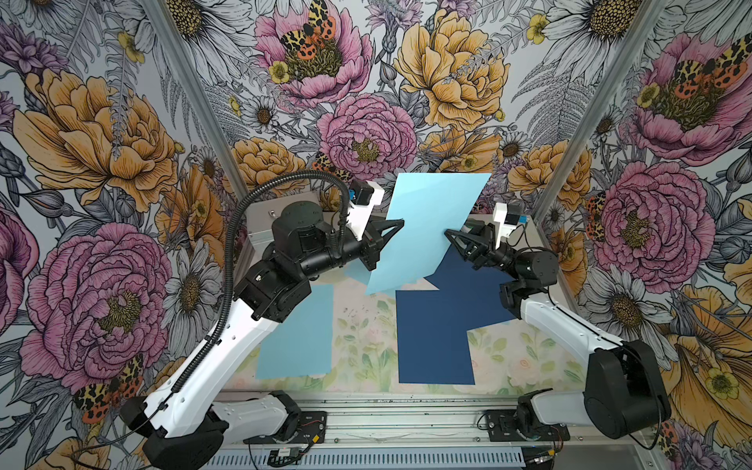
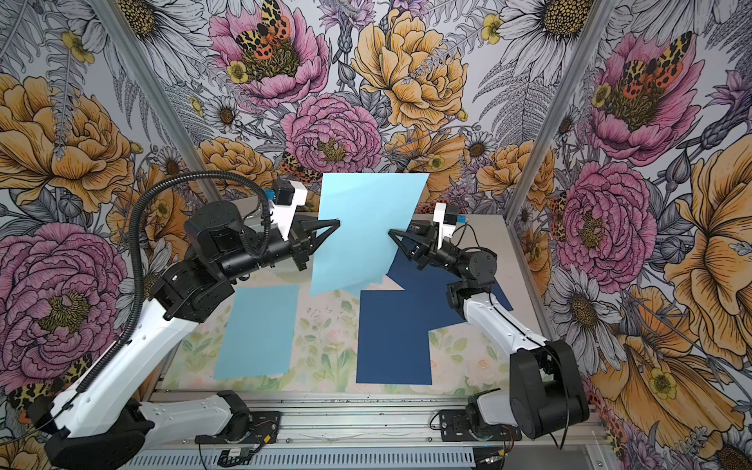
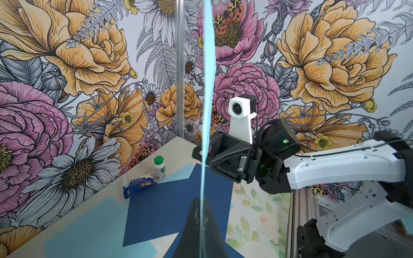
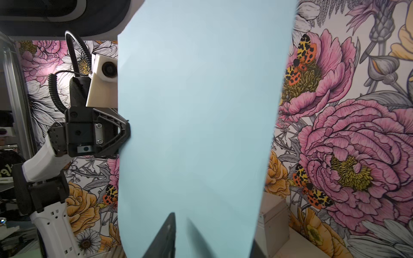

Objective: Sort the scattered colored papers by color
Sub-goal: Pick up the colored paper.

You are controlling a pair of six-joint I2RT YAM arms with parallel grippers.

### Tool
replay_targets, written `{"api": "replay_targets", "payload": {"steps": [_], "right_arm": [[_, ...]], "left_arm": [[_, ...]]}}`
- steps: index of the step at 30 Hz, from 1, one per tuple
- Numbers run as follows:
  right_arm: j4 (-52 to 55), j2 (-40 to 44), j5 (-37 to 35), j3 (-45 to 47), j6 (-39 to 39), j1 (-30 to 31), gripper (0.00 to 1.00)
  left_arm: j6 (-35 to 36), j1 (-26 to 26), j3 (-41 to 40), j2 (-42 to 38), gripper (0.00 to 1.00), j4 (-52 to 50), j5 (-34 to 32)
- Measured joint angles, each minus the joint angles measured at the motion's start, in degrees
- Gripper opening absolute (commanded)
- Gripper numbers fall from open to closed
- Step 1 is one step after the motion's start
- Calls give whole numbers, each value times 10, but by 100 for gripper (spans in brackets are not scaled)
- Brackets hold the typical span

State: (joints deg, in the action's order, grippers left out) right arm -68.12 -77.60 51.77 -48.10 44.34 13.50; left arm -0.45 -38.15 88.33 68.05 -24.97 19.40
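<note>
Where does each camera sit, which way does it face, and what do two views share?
Top views: overhead, looking down at the table; the left gripper and right gripper are both at the raised light blue sheet.
Left wrist: looks along the sheet's edge toward the right gripper; own fingers show.
Right wrist: faces the sheet flat-on; own fingers show.
Shared: both wrist views show the opposite gripper.

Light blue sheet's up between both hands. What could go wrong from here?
1. The left hand pinches one edge of the raised light blue sheet and the right hand straddles the opposite edge; uneven pulling could crease or tear it.
2. Its lower edge hangs near the navy sheets; lowering may drag them.
3. A green-capped bottle and a blue-and-white packet sit on the far sheets; pulling those could topple the bottle.
</note>
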Motion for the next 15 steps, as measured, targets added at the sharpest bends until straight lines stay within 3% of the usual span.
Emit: {"api": "replay_targets", "payload": {"steps": [5,11,12,13,14,15], "right_arm": [[7,3,6,-3,10,0,0],[37,7,6,-10,5,0,0],[48,9,6,-12,-1,0,0],[62,11,5,-15,-7,0,0],[82,15,3,-19,-19,0,0],[108,19,2,-24,-32,0,0]], "left_arm": [[-19,18,-14,0,0,19,9],[-37,32,-22,0,3,37,18],[-40,35,-25,0,14,41,18],[-42,38,-28,0,33,43,17],[-45,42,-32,0,69,45,16],[-52,47,-38,0,93,48,12]]}}
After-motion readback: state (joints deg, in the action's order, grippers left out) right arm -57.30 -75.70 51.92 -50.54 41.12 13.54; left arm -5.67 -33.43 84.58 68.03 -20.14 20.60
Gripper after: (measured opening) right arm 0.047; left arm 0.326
